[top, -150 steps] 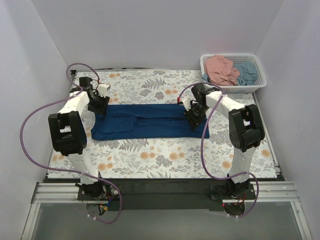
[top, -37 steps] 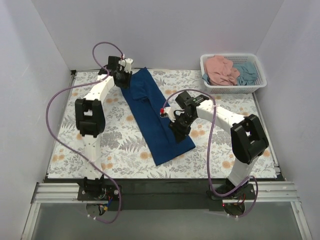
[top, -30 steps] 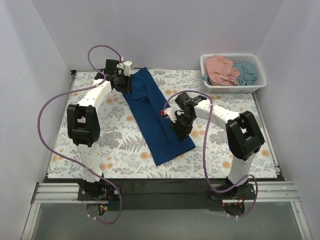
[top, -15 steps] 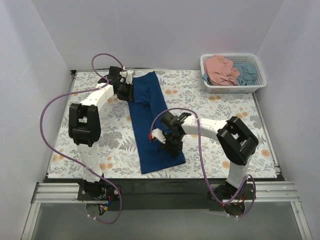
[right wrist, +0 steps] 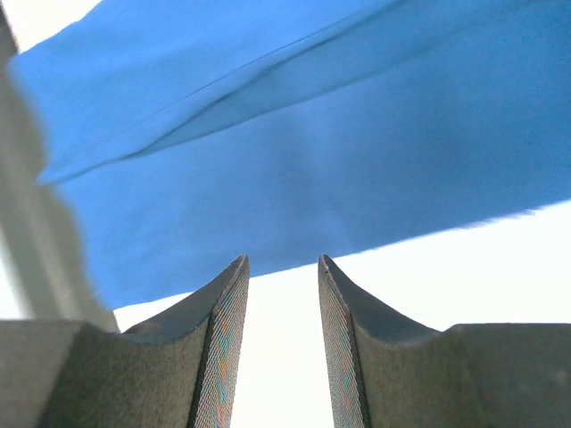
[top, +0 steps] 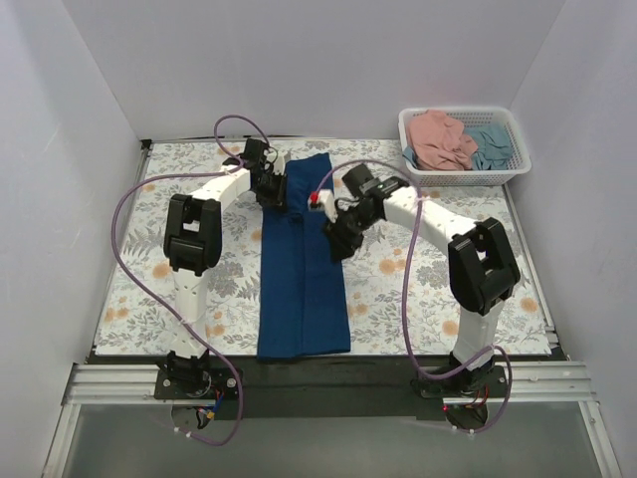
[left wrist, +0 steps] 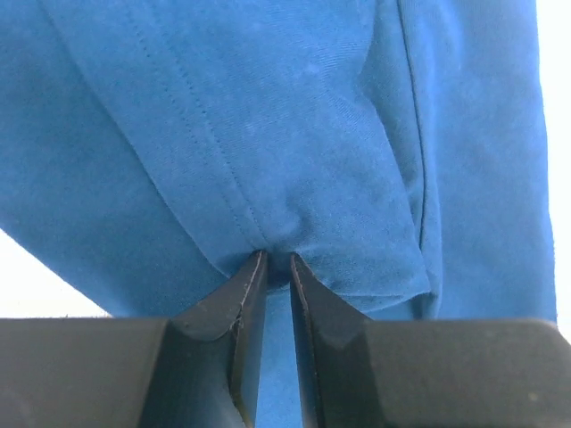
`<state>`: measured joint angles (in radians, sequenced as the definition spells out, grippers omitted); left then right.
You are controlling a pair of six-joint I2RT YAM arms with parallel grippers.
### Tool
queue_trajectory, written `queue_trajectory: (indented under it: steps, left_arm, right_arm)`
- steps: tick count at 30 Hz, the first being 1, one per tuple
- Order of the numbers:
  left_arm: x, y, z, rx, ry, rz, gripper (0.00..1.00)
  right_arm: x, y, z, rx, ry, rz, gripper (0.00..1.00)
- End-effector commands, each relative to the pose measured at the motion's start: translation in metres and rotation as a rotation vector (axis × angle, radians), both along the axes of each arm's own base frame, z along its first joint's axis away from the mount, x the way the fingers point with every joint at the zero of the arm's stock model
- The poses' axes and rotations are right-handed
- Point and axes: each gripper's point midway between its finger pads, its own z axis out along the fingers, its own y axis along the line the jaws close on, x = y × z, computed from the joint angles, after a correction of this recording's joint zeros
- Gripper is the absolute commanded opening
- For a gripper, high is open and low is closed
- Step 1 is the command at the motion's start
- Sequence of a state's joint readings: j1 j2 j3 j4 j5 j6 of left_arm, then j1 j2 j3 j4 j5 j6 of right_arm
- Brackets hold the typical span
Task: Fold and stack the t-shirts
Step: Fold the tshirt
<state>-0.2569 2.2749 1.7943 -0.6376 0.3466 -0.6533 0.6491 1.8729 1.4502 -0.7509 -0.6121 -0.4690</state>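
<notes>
The dark navy t-shirt [top: 300,289], folded into a long strip, lies on the table from the far middle to the near edge. My left gripper [top: 273,191] is slightly open and empty, low over its far left edge; in the left wrist view the parted fingers [left wrist: 277,260] are at a fold of the blue cloth [left wrist: 268,134]. My right gripper [top: 335,242] is open and empty at the shirt's right edge; in the right wrist view [right wrist: 281,260] the cloth [right wrist: 312,178] lies just beyond the tips. The salmon pink t-shirt [top: 440,137] and the light teal-blue t-shirt [top: 491,145] lie crumpled in the basket.
The white lattice basket [top: 515,127] stands at the far right corner of the floral table [top: 418,289]. White walls close in the left, far and right sides. Purple cables loop above both arms.
The navy shirt has swung from lying across the table to lying lengthwise. My right gripper has let go of it and moved from the near end to its right edge. My left gripper moved right.
</notes>
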Motion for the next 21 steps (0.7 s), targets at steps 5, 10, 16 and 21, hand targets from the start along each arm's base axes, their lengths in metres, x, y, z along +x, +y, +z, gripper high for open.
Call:
queue_trajectory:
  steps: [5, 10, 16, 21]
  left_arm:
    - [0.041, -0.026, -0.014, -0.051, 0.003, 0.043, 0.14]
    - [0.050, -0.026, 0.057, -0.198, -0.098, 0.045, 0.16]
    - [0.016, -0.016, 0.111, -0.224, -0.164, 0.008, 0.21]
    - [-0.037, -0.010, 0.073, -0.222, -0.024, 0.004, 0.18]
  right_arm:
    - [0.121, -0.034, 0.002, -0.126, -0.177, -0.281, 0.43]
    - [0.153, -0.028, 0.002, -0.139, -0.220, -0.323, 0.41]
    - [0.147, -0.021, -0.011, -0.143, -0.170, -0.334, 0.41]
    - [0.131, -0.009, -0.031, -0.161, -0.133, -0.317, 0.41]
